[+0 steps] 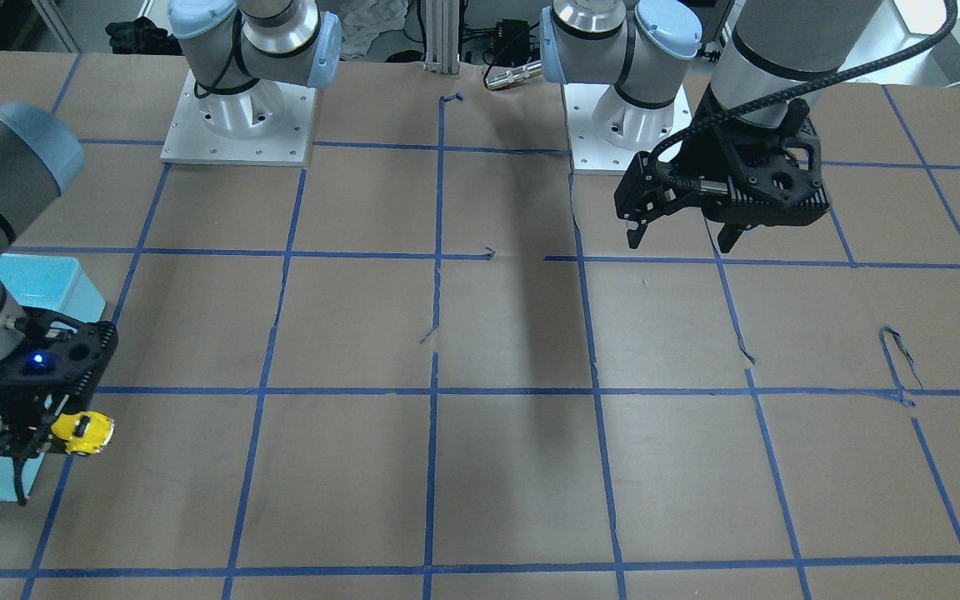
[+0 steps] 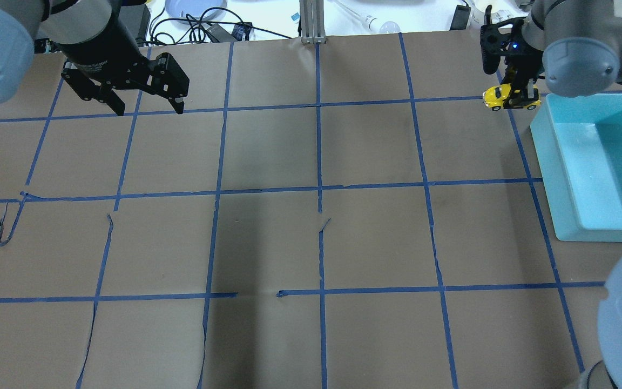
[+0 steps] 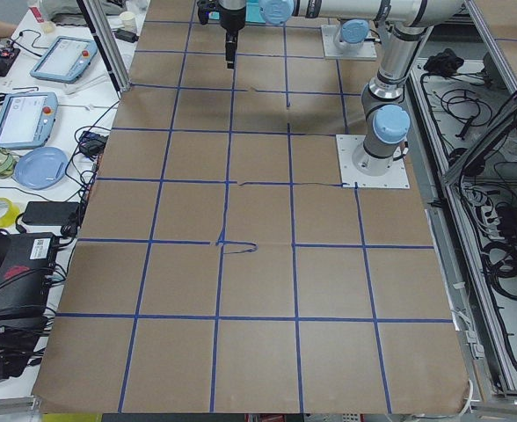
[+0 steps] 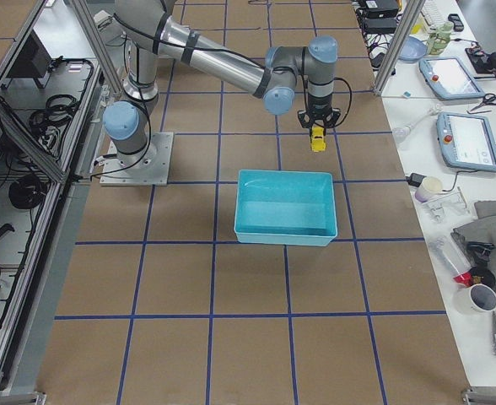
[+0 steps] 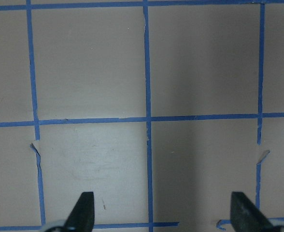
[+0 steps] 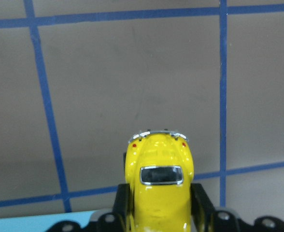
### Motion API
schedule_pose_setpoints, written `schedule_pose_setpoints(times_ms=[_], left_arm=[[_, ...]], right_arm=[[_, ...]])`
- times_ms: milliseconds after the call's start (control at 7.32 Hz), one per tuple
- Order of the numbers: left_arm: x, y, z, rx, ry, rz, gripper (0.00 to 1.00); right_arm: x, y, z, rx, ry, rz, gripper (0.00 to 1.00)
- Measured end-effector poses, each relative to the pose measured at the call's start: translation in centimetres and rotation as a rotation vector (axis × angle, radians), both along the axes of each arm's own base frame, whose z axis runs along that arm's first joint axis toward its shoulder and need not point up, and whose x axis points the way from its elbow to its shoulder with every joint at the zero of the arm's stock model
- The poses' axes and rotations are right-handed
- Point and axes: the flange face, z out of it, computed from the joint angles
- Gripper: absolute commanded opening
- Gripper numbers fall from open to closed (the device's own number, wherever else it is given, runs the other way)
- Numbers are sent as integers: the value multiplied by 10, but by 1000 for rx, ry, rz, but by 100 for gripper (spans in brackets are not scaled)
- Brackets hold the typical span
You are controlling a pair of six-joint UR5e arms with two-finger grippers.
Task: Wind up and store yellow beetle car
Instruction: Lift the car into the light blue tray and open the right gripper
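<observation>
The yellow beetle car [image 2: 501, 96] is held in my right gripper [image 2: 521, 96], which is shut on it above the table, just beyond the far left corner of the teal bin [image 2: 559, 162]. The car also shows in the front view [image 1: 84, 432], in the right exterior view [image 4: 317, 139] and in the right wrist view [image 6: 159, 186], clamped between the fingers. My left gripper [image 2: 146, 108] is open and empty, raised over the far left of the table; it shows in the front view [image 1: 682, 237] and in the left wrist view [image 5: 161, 212].
The teal bin [image 4: 286, 179] is open and holds nothing visible. The table is brown paper with a blue tape grid [image 2: 319, 189]. Both arm bases [image 1: 238, 125] stand at the robot's edge. Side benches hold tablets and clutter [image 3: 30, 123].
</observation>
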Motion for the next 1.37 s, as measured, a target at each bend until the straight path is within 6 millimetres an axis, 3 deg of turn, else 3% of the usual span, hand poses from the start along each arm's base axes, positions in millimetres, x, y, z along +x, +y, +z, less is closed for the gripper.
schedule_pose_setpoints(times_ms=[137, 410, 683, 820, 1094, 1367], left_arm=[[0, 0, 0, -1, -1, -1, 100], [-1, 0, 0, -1, -1, -1, 100], [-1, 0, 1, -1, -1, -2, 100], [-2, 1, 1, -2, -2, -4, 100], [-4, 2, 2, -3, 0, -6, 100], [-10, 3, 2, -4, 1, -13, 100]], right_arm=[[-30, 15, 14, 35, -4, -24, 0], [-99, 41, 17, 110, -15, -39, 0], [-166, 76, -9, 166, -41, -30, 0], [-192, 95, -33, 171, -50, -23, 0], [-213, 123, -79, 128, -41, -5, 0], [-219, 122, -113, 84, -56, 5, 0]])
